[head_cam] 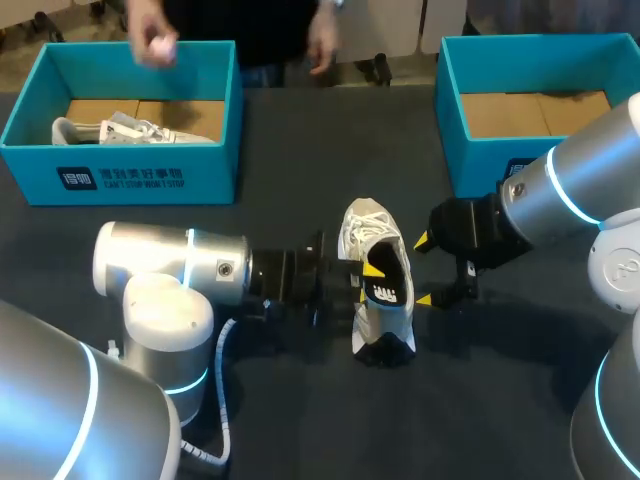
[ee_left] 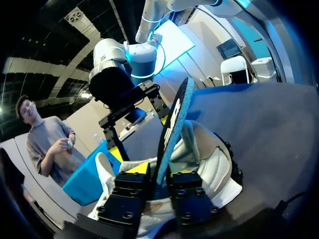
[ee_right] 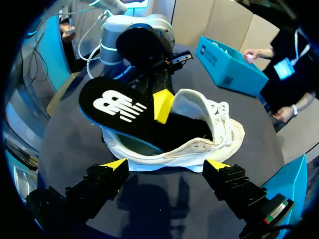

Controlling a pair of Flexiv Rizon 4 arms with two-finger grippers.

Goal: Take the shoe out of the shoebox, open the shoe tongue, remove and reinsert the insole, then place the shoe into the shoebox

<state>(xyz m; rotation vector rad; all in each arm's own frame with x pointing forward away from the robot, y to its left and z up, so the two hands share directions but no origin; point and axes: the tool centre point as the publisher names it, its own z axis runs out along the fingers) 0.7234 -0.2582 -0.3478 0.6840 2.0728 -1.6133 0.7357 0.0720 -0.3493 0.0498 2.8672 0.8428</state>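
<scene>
A white sneaker (head_cam: 362, 228) lies on the dark table's middle, laces toward the far side. Its black insole (head_cam: 388, 292), printed with a white logo, juts up out of the heel opening. My left gripper (head_cam: 364, 280) comes in from the left and is slightly open around the insole (ee_left: 172, 124), which stands edge-on between its fingers (ee_left: 132, 186). From the right wrist view one yellow fingertip (ee_right: 163, 106) presses the insole (ee_right: 119, 107) above the sneaker (ee_right: 219, 124). My right gripper (head_cam: 422, 270) stands open just right of the shoe, its jaws (ee_right: 167, 164) wide and holding nothing.
A blue shoebox (head_cam: 150, 175) at the far left holds another white shoe (head_cam: 120, 130). A second blue shoebox (head_cam: 480, 170) stands at the far right with only its cardboard floor showing. A person's hand (head_cam: 150, 42) hovers at the far edge behind the left box.
</scene>
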